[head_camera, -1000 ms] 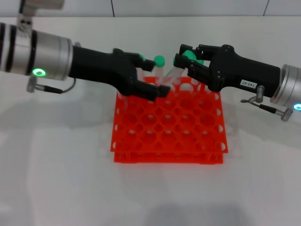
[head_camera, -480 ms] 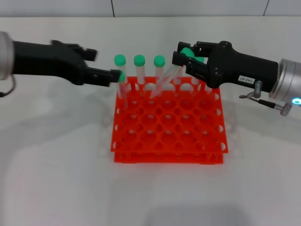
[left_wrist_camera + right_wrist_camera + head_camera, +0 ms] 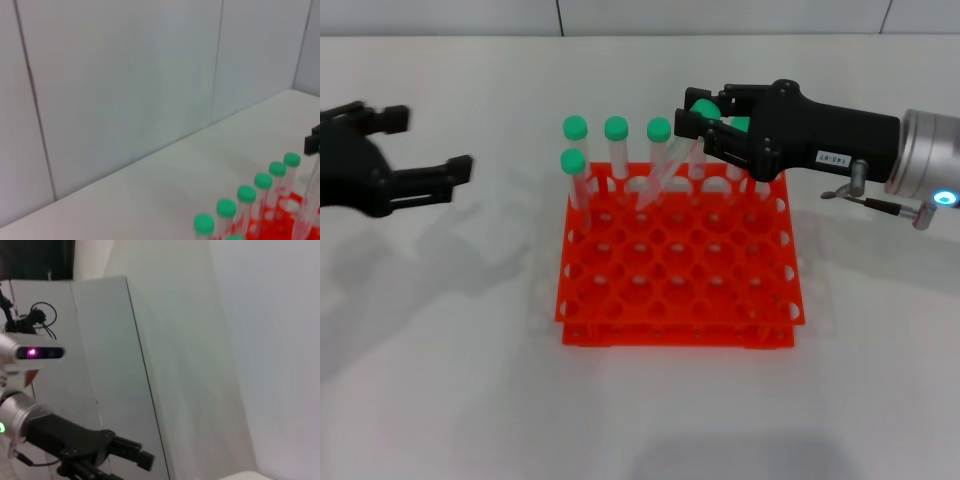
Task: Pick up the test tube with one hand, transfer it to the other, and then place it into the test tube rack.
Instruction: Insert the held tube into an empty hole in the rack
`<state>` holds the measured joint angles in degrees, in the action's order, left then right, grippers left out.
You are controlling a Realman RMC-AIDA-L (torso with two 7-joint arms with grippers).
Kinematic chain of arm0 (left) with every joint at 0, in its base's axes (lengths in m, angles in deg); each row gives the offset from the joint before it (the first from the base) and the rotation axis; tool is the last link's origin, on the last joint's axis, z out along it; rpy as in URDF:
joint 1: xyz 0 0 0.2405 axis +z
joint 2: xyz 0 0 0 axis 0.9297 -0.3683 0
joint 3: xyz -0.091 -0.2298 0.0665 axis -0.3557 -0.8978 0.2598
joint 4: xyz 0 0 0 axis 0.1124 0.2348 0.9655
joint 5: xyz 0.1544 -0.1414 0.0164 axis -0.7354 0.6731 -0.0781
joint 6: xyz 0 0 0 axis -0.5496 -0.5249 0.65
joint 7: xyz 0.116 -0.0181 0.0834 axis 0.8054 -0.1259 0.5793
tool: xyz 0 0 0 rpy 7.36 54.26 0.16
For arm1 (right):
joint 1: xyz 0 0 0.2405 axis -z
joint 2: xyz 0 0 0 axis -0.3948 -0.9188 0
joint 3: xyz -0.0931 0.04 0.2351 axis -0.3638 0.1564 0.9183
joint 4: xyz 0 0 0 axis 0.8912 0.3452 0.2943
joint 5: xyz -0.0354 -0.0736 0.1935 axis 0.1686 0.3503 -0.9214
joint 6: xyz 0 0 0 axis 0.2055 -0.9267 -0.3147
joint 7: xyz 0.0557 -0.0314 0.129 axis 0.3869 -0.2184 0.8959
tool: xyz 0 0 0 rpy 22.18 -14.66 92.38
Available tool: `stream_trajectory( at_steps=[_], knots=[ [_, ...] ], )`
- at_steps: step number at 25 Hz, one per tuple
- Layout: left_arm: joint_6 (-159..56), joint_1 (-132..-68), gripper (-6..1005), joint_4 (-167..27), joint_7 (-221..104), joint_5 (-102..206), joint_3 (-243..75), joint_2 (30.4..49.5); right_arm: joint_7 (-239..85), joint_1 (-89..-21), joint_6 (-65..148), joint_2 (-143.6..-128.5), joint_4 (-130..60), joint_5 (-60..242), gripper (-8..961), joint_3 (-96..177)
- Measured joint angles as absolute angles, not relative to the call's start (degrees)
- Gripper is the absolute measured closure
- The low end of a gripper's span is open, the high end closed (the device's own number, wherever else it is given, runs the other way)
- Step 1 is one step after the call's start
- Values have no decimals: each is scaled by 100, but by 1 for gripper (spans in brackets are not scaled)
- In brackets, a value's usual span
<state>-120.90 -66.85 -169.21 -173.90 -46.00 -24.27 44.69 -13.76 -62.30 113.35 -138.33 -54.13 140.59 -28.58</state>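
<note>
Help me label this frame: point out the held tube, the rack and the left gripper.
tube (image 3: pixel 665 172), head view, clear tilted body.
rack (image 3: pixel 676 332), head view, front edge.
left gripper (image 3: pixel 428 147), head view, between open fingertips.

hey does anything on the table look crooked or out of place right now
One thing: the test tube held at its capped end by the right gripper leans steeply over the back of the orange rack, while the other green-capped tubes stand upright. It is not yet seated. The left gripper is open, off to the rack's left.

Rack (image 3: pixel 680 265) – glossy orange plastic; test tube (image 3: pixel 665 172) clear plastic; right gripper (image 3: pixel 692 122) matt black.
</note>
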Motion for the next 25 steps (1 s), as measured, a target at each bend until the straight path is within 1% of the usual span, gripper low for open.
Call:
stream_trajectory(
  at_steps=[4,8,15,20,25],
  knots=[
    [-11617,-6142,106,-16383,-16280,-3872,-2217,4482,-1178,-6215,11177,-13838,-5647,14239,694,-2858],
    [-11528,-5952,106,-15449,-14952,-3130,-2164,4484,-1092,-6263,11146,-13821,-5685,14354,695,-2849],
    [-11971,-5934,106,-13595,-13019,-1986,-2528,4453,-627,-6278,10913,-13829,-6142,14886,695,-2827],
    [-12126,-6033,106,-12930,-12934,-2058,-2993,4440,-451,-6283,10779,-13834,-6439,15040,694,-2841],
    [-12102,-6071,106,-12677,-12930,-2264,-3258,4442,-232,-6325,10593,-13824,-6683,15290,694,-2827]
  ],
)
